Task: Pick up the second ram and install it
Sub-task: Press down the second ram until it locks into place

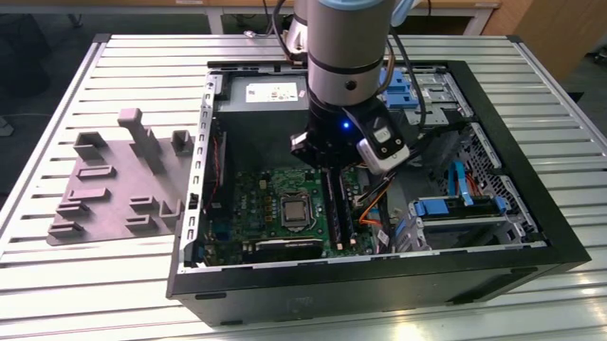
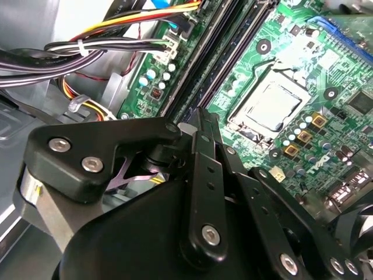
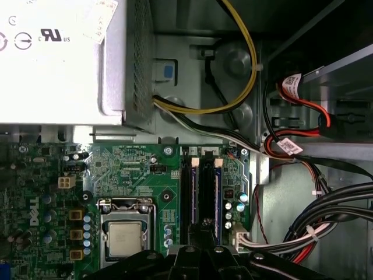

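Gripper (image 1: pixel 332 169) hovers over the second ram (image 3: pixel 218 198) (seated in slot).

arm (image 1: pixel 343 50) upright, gripper (image 1: pixel 329 165) low, jaws seemingly closed

Printed label (image 3: pixel 35 35) on power-supply box (image 3: pixel 70 87); white lettering on green board (image 3: pixel 134 169).

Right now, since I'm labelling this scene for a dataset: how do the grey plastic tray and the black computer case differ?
The grey tray is a shallow sheet with raised blocks; the black case is a deep open box. The tray is clearly smaller than the case. The arm reaches down into the case, over its green board, while the tray lies apart from the arm, towards the exterior view's left. Both rest side by side on the slatted table.
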`<state>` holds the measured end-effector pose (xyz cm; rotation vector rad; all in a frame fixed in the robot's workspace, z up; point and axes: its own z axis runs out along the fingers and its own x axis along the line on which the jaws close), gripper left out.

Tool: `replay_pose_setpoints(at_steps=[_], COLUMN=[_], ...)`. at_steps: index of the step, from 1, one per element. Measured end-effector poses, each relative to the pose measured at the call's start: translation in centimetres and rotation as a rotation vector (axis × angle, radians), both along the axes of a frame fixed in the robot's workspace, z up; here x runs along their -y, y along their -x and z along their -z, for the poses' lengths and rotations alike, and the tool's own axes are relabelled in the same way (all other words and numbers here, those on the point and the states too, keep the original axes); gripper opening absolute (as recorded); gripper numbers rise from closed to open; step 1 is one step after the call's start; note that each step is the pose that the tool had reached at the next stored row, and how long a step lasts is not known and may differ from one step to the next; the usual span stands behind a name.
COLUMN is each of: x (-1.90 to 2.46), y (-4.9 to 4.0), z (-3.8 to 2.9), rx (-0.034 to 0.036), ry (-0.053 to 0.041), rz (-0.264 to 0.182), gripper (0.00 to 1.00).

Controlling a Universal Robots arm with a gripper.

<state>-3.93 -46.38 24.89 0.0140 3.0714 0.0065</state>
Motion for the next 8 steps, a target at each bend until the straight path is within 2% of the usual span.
replay_pose_setpoints(at_steps=[8], x=[0.63], y=[0.00], z=[0.00], rx=[0.0000], ry=[0.0000], rz=[0.000], gripper=[0.11])
